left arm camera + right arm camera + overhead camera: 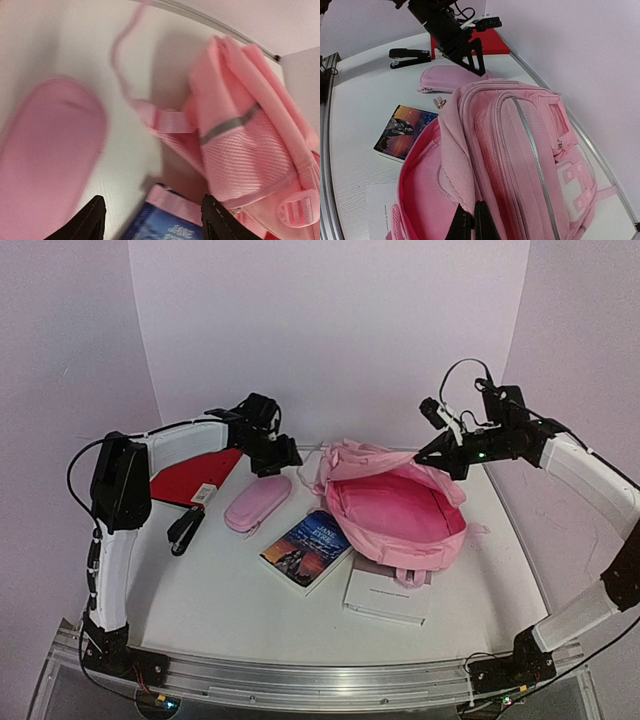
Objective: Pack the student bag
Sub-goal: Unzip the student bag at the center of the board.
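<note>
Visitor: Bag first. Where does it lie?

Me: The bag (400, 510) lies on the table (200, 580), right of centre, with its mouth gaping upward. My right claw (472, 222) is clenched at the far rim of that mouth. As far as I can tell, it pinches the fabric and holds it up.

Visitor: And your other claw?

Me: My left claw (155, 222) is released, its 2 fingers apart with nothing between them. It hangs just left of the far-left corner of the bag, where a strap trails off.

Visitor: What does the next move turn on?

Me: The pencil case (257, 505), I judge. It lies just beside my left claw, on the side toward my bases, and left of the bag. Its long axis slants from near-left to far-right, so my fingers would have to turn across that line to span the narrow way.

Visitor: Which arm is nearer?

Me: The left one. The right is well apart from the case and busy at the rim. The book (305, 548) touches the bag's near-left edge, so a carry rightward to the mouth passes over it.
</note>
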`<state>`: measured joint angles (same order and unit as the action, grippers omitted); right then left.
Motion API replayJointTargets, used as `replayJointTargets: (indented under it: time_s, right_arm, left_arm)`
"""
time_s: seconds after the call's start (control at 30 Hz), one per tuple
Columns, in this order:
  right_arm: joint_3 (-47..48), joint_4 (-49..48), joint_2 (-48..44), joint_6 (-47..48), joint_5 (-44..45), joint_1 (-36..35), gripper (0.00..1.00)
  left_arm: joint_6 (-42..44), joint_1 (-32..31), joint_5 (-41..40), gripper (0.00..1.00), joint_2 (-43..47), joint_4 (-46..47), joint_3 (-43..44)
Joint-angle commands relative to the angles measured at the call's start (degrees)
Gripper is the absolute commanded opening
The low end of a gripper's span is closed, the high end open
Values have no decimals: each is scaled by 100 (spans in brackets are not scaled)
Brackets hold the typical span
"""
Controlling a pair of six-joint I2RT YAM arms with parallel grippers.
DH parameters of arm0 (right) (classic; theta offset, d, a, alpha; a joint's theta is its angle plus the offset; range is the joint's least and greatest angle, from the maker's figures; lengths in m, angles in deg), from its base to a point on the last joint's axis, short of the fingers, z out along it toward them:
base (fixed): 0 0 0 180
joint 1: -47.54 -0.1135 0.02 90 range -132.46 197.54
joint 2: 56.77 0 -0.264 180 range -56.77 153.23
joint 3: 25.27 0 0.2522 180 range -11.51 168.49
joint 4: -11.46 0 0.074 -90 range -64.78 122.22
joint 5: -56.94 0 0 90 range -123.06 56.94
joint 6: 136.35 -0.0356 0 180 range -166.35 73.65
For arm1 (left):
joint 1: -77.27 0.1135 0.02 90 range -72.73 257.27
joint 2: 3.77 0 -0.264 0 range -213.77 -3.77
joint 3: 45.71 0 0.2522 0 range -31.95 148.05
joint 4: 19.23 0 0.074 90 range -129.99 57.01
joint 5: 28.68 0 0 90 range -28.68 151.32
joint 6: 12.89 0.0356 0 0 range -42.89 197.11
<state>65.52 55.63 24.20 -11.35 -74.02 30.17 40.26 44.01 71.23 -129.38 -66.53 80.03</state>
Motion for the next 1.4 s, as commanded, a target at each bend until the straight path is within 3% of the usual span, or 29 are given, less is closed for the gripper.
replayJointTargets:
  time_s: [0.0,0.1,0.2,0.4,0.67,0.97,1.13,1.37]
  right_arm:
    - [142,-554,429,-634,163,-240,0]
    - [50,-630,692,-844,227,-309,1]
    - [-141,-689,804,-896,229,-437,13]
    - [-254,-730,960,-1083,236,-589,62]
    - [54,-730,962,-1349,492,-592,96]
    - [383,-863,947,-2157,1261,-563,98]
    - [472,-871,908,-2364,403,-220,98]
    - [684,-837,1053,-2724,101,-68,98]
  left_arm:
    - [-453,371,-397,71,1095,-317,-927]
    - [-844,568,-572,74,1929,96,-1964]
    - [-1258,753,-903,75,2647,470,-2969]
    - [-2143,1197,-1378,79,3734,1127,-4710]
    - [-2921,2035,-1609,77,4741,2513,-6510]
    - [-2913,2894,-809,74,4539,3826,-7262]
    - [-2575,3283,-109,68,3818,4250,-6949]
    - [-2427,3512,508,55,2743,4835,-6388]
